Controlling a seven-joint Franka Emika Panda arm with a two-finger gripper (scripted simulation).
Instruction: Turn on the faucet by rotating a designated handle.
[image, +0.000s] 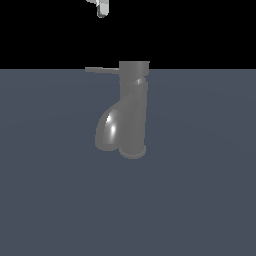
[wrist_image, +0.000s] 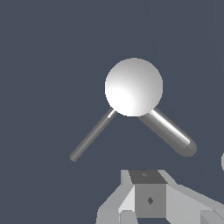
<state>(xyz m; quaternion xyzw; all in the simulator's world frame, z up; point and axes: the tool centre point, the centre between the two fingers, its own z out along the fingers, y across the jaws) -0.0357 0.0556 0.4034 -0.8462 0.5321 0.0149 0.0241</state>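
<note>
- I judge I am at the approach step: my gripper (image: 102, 11) hangs high above the faucet (image: 131, 112), well apart from it, touching nothing.
- Only a sliver of the gripper shows at the exterior view's top edge, and the wrist view shows just its base, so I cannot tell how wide the jaws stand.
- The faucet stands upright on the floor (image: 200, 200); its handle (image: 102, 70) juts level from the cap toward the exterior view's left.
- From the wrist view the handle (wrist_image: 92, 135) is the thin rod, the spout (wrist_image: 168, 131) the fat one.
- Next I should descend beside the handle's outer end, then push it sideways around the cap.
</note>
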